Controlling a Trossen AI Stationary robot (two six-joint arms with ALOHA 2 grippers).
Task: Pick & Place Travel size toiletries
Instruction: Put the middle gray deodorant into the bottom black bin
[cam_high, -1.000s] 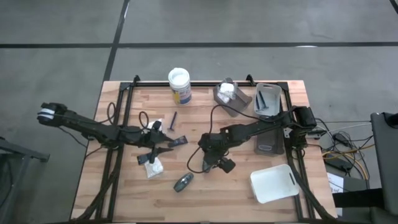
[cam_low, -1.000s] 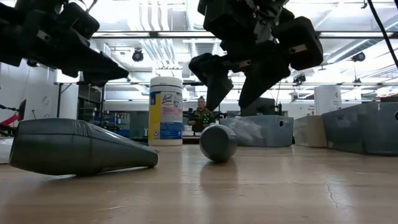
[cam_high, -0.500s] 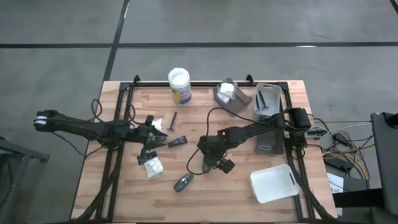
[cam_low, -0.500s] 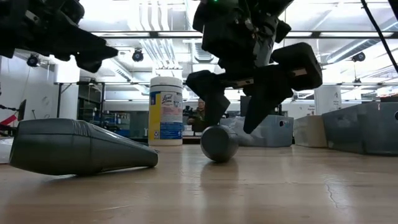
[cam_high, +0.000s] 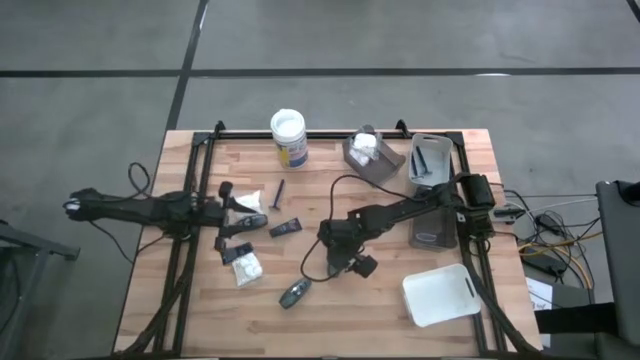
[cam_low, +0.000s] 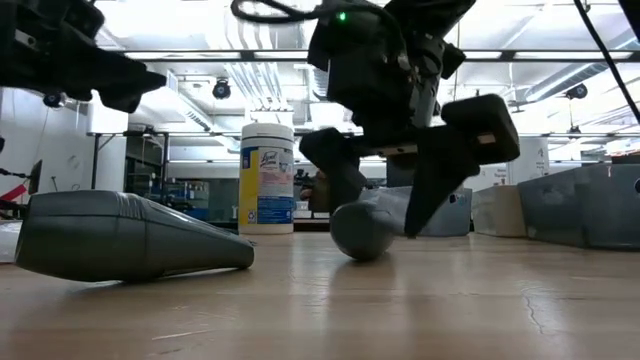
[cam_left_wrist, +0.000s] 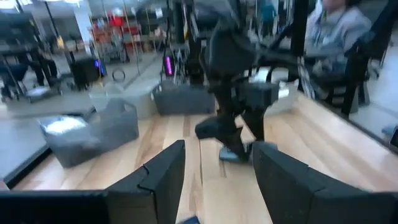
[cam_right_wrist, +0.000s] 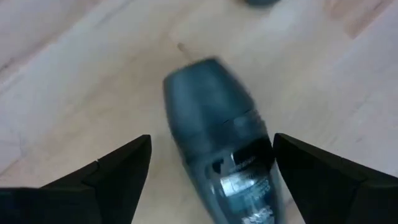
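Observation:
A dark grey oval roll-on bottle (cam_right_wrist: 217, 155) lies on its side on the wooden table, also seen in the low view (cam_low: 362, 232). My right gripper (cam_right_wrist: 211, 171) (cam_low: 385, 195) points steeply down over it. The gripper is open, with one finger on either side of the bottle; in the high view the gripper (cam_high: 340, 250) hides the bottle. My left gripper (cam_left_wrist: 217, 180) (cam_high: 245, 222) stands open and empty, level, near the table's left side. Around it lie white packets (cam_high: 245, 268), a dark tube (cam_high: 286, 228) and a thin stick (cam_high: 279, 190). A dark grey bottle (cam_high: 294, 292) (cam_low: 130, 235) lies near the front edge.
A white-lidded wipes jar (cam_high: 288, 135) (cam_low: 267, 175) stands at the back. Grey trays (cam_high: 375, 155) (cam_high: 432, 160) (cam_high: 432, 232) sit at the back right and a white tray (cam_high: 440, 295) at the front right. A person (cam_left_wrist: 336, 25) sits beyond the table.
My right gripper has sunk toward the table around the dark bottle, and its fingers have opened wider. My left gripper has drawn back toward the table's left edge, away from the white packets and the dark tube, which stay where they were.

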